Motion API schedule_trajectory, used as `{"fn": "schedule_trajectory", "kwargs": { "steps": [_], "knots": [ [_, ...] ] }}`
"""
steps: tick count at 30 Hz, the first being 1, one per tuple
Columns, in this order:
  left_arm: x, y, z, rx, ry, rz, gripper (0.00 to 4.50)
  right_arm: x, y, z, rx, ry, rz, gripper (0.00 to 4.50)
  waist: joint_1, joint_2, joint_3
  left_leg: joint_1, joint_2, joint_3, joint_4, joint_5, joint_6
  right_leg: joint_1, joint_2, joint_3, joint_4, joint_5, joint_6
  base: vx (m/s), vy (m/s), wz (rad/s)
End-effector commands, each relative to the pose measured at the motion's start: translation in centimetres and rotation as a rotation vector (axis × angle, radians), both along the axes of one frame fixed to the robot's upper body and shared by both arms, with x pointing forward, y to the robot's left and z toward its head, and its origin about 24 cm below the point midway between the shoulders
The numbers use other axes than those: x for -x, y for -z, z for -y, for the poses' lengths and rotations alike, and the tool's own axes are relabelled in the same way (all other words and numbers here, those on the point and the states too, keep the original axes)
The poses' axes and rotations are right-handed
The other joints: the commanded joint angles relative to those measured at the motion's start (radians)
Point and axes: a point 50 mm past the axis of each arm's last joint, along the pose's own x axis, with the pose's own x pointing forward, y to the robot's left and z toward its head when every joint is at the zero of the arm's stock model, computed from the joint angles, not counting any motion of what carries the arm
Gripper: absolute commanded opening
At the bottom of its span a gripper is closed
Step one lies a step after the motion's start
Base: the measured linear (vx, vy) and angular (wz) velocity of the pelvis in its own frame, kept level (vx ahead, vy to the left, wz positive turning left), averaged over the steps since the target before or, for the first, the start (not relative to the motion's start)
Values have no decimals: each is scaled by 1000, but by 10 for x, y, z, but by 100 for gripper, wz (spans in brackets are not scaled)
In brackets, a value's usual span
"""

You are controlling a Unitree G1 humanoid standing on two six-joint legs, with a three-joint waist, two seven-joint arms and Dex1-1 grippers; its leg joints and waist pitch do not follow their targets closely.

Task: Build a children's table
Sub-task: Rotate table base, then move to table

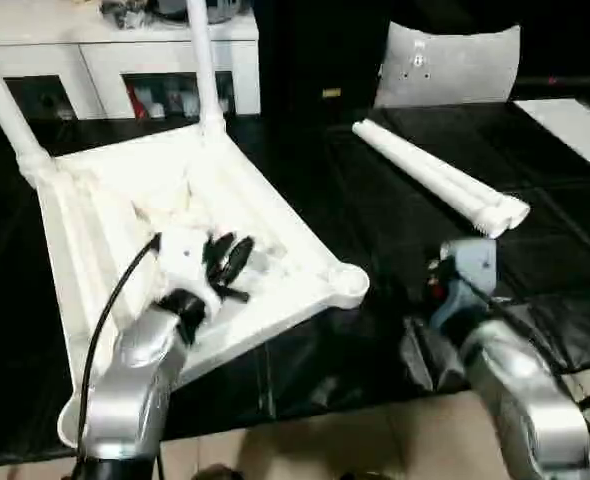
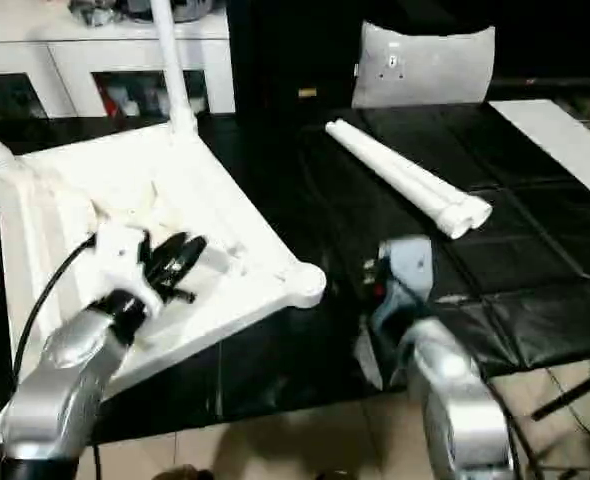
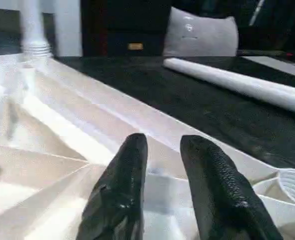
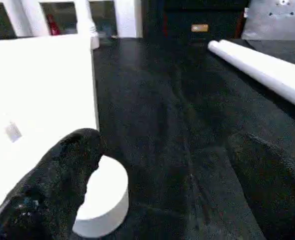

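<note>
Left wrist view: left fingers [image 3: 118, 200] slightly parted, empty, over ribbed top [image 3: 62, 130]; right wrist view: right fingers [image 4: 57, 175] wide, empty.

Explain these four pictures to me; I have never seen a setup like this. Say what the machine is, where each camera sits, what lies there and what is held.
This is a humanoid robot with two silver arms. Two pictures look down from its head; the other two look along each wrist's black fingers. On the black surface lies an upside-down white table top with two legs already standing in its corner sockets. Two loose legs lie to the right, before a grey cushion. The left gripper hovers over the ribbed underside, holding nothing. The right gripper is wide open and empty.
</note>
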Motion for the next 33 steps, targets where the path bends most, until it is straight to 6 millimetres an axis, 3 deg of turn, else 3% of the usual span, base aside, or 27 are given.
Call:
{"fn": "schedule_trajectory", "kwargs": {
  "steps": [1,2,3,5,6,7,8,9,10,11,13,14,15,16,17,18,19,20,21,22,23,25,26,27,28,31,33],
  "knots": [
    [4,0,0,-8,-36,-8,163,4,-5,0,17,13,10,450,-19,31,-42,58,168,-105,-176,-662,-89,10,3,-21,-12,-286,-35,0,0,0],
    [7,2,1,-19,-45,-17,163,6,-5,-1,32,14,6,450,-17,37,-38,48,224,-118,-220,-678,-66,18,-3,-27,86,-162,-56,6,-71,2],
    [8,3,1,-19,-46,-25,163,7,-5,0,37,24,0,450,-15,26,-40,60,227,-120,-216,-620,-14,1,-15,-15,106,-133,-79,6,-71,2],
    [10,3,1,-29,-48,-27,163,7,-5,1,54,29,-5,450,-16,4,-49,61,194,-106,-203,-583,38,13,-32,12,100,-127,-129,0,-176,2],
    [12,3,0,-28,-62,-36,163,8,-6,3,80,39,-6,450,-15,-18,-61,43,114,-65,-152,-528,66,26,-40,12,29,-141,-265,-7,-216,-3],
    [13,3,0,-30,-64,-36,163,9,-6,4,88,37,1,450,-12,-32,-53,39,31,-13,-85,-514,70,9,-29,6,-29,-200,-351,-26,-222,-6],
    [13,2,0,-30,-64,-36,163,10,-6,5,91,36,5,450,15,-84,-63,21,-79,26,156,-358,118,36,-83,17,-112,-455,-385,-19,-196,4],
    [13,2,0,-30,-64,-36,163,10,-6,5,91,35,6,450,31,-78,-54,-31,-68,8,186,-282,127,63,-98,60,-101,-468,-405,-19,-196,4],
    [13,2,0,-31,-62,-34,163,10,-5,6,89,32,6,450,22,-70,-54,-31,-70,-5,195,-271,114,69,-102,35,-96,-486,-355,-27,-192,-1],
    [13,2,0,-31,-64,-34,163,10,-5,6,85,29,5,450,22,-64,-57,-21,-72,-10,176,-281,121,72,-100,37,-104,-477,-324,-55,-164,5],
    [13,1,0,-31,-69,-36,163,11,-4,7,46,32,-3,450,9,-12,-66,19,-16,-41,59,-212,171,79,-49,-10,-138,-457,-145,-61,-151,11],
    [13,1,0,-32,-71,-37,163,11,-4,7,27,38,-9,450,-7,33,-89,95,262,-209,-67,-71,254,18,-4,-72,20,-372,15,-72,-169,14],
    [13,1,1,-37,-70,-38,163,11,-4,7,27,37,-14,450,-21,19,-86,99,319,-224,-80,31,299,-68,-31,-38,208,-339,58,-72,-169,14],
    [13,1,1,-45,-69,-39,163,11,-3,6,34,28,-21,450,-14,29,-81,86,253,-187,-69,77,294,-88,-22,-35,238,-295,30,-70,-159,1],
    [13,1,1,-46,-68,-39,163,11,-3,6,34,26,-22,450,-6,18,-77,77,200,-154,-64,99,382,-93,-26,4,232,-195,-23,-69,-156,6],
    [13,1,1,-55,-69,-39,163,13,-2,5,39,14,-34,450,-3,8,-70,47,138,-112,-70,29,422,-51,-14,15,180,-141,-89,-69,-156,6],
    [13,0,1,-57,-69,-39,163,13,-2,5,40,13,-36,450,-4,0,-72,43,112,-106,-68,-29,414,-28,-18,26,145,-120,-146,-72,-232,7],
    [13,0,1,-62,-70,-39,163,13,0,4,40,14,-44,450,-3,-35,-81,13,12,-62,-10,-147,370,9,-31,29,40,-110,-347,-99,-254,-12],
    [13,0,1,-65,-70,-39,163,13,0,4,39,15,-49,450,34,-58,-74,-6,-71,-6,165,-234,264,35,-127,50,-75,-364,-470,-99,-254,-12],
    [13,0,1,-72,-70,-35,163,13,1,4,39,17,-55,450,36,-72,-77,-17,-67,-10,206,-243,204,49,-134,66,-78,-420,-479,-104,-245,-11],
    [13,2,0,-98,-75,-44,163,14,2,4,36,19,-67,450,42,-75,-60,-31,-63,-24,197,-186,115,53,-137,65,-72,-458,-391,-90,-226,-1],
    [14,3,-1,-123,-76,-44,163,14,4,5,35,24,-81,450,33,-64,-49,-7,-48,-44,110,-151,66,55,-139,54,-80,-565,-183,-87,-206,-1],
    [14,2,1,-123,-55,-28,163,14,4,6,35,23,-87,450,31,-29,-53,9,-13,-59,34,-140,80,57,-116,45,-84,-555,-88,-38,-84,0],
    [14,2,1,-123,-55,-28,163,14,4,6,35,23,-87,450,18,-43,-40,3,0,-71,3,-201,81,45,-79,27,-74,-586,-22,-94,-171,-1],
    [16,1,4,-99,-17,-21,163,14,4,6,41,25,-87,450,23,-27,-62,43,8,-64,-14,-271,56,41,-72,3,-85,-622,60,-90,-153,5],
    [17,0,6,-92,6,-9,163,13,3,7,48,23,-74,450,21,-23,-45,58,29,-58,-45,-337,36,46,-65,-27,-109,-610,50,-85,-115,8],
    [17,2,6,-100,11,-11,163,12,1,7,52,20,-67,450,-1,-9,-18,116,48,-65,-57,-593,-1,43,-53,-95,-155,-757,77,0,0,0]
  ]
}}
